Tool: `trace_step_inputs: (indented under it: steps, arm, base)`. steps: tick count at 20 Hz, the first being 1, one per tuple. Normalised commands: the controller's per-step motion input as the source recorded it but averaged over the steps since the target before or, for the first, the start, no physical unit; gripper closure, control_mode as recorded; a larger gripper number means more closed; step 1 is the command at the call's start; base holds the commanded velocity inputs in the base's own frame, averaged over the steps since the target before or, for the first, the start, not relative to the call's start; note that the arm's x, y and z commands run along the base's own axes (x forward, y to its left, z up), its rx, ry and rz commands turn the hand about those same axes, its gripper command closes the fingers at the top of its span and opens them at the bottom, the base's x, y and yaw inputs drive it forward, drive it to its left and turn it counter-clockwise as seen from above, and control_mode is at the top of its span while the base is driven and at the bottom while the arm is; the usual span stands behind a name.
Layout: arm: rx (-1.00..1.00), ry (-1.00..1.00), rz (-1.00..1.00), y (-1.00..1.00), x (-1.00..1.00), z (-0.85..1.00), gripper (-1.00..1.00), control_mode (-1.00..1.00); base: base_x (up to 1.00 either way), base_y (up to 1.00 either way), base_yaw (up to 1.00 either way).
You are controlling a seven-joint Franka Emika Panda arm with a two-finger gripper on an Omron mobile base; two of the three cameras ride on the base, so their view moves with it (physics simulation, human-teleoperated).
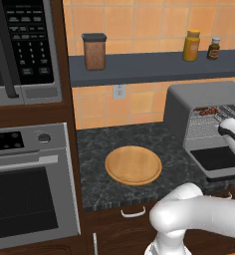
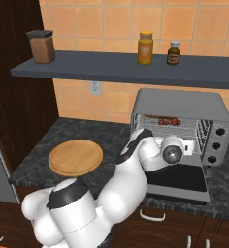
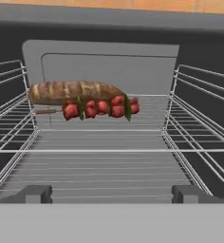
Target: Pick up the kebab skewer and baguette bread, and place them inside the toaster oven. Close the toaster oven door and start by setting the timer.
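My gripper point(image 3: 112, 193) sits at the mouth of the toaster oven point(image 2: 184, 104), jaws wide apart with nothing between them. On the wire rack point(image 3: 99, 161) ahead, the baguette bread point(image 3: 73, 91) lies far left, and the kebab skewer point(image 3: 97, 108) lies just in front of it, touching. The toaster oven door point(image 2: 177, 178) hangs open below me. Left of the oven, a round board point(image 1: 133, 165) rests on the counter point(image 1: 94, 144)
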Motion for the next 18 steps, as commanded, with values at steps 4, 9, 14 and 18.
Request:
trace_step_inputs:
  steps: [4,9,14,18]
  arm:
    - [0.00,0.12,0.00,-0.31,-0.84,-0.08,-1.00,-1.00]
    - [0.00,0.14,0.00,-0.10,-0.89,-0.24,-1.00,-1.00]
    - [0.00,0.16,0.00,0.00,-0.67,-0.27,-1.00,-1.00]
    - [0.00,0.13,0.00,0.00,-0.54,-0.35,-1.00,-1.00]
  base:
    - [0.00,0.00,0.00]
    - [0.00,0.00,0.00]
    - [0.00,0.00,0.00]
    - [0.00,0.00,0.00]
